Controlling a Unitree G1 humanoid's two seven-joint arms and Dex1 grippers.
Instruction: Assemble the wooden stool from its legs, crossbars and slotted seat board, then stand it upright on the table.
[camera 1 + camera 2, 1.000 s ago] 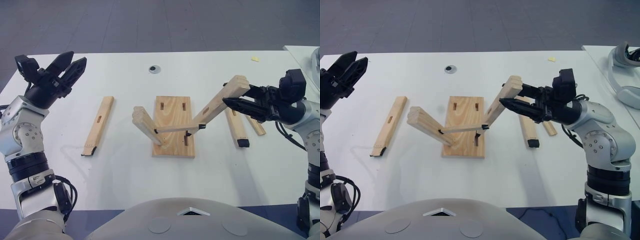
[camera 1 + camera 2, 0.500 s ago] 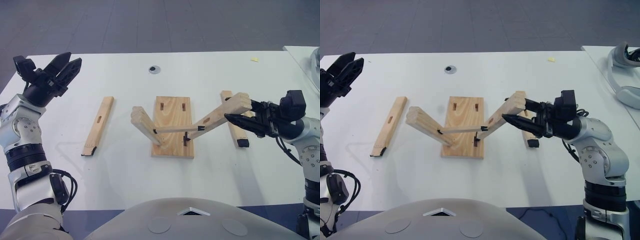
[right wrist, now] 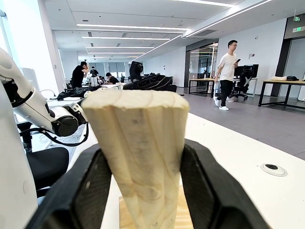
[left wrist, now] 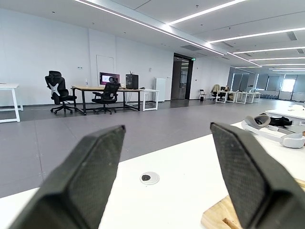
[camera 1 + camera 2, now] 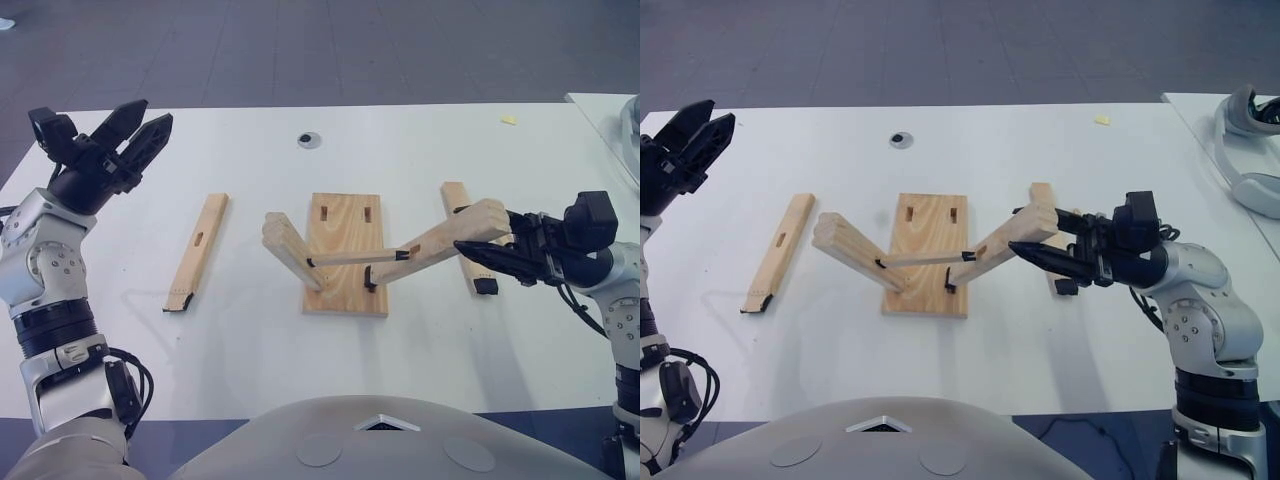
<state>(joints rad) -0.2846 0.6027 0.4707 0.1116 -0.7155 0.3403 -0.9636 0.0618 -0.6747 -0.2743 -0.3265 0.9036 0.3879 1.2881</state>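
Observation:
The slotted seat board (image 5: 345,215) lies flat at the table's middle. Over it rests a part-built frame: a left leg (image 5: 288,247) and a right leg (image 5: 440,243) joined by a thin crossbar (image 5: 352,259). My right gripper (image 5: 483,233) is shut on the right leg's raised outer end (image 3: 138,152), with one finger (image 3: 81,191) on each side. One loose leg (image 5: 196,250) lies left of the board, and another (image 5: 462,205) lies partly under the right gripper. My left gripper (image 5: 135,138) hangs open and empty above the table's far left, its fingers (image 4: 81,186) spread wide.
A round grommet (image 5: 309,139) sits in the table behind the board. A small yellow scrap (image 5: 511,119) lies at the far right. A white headset (image 5: 1255,150) rests on the neighbouring table to the right. Bare table lies in front of the board.
My right gripper has brought the held leg's end down and to the right, so that leg leans farther out from the board. The left arm has barely shifted.

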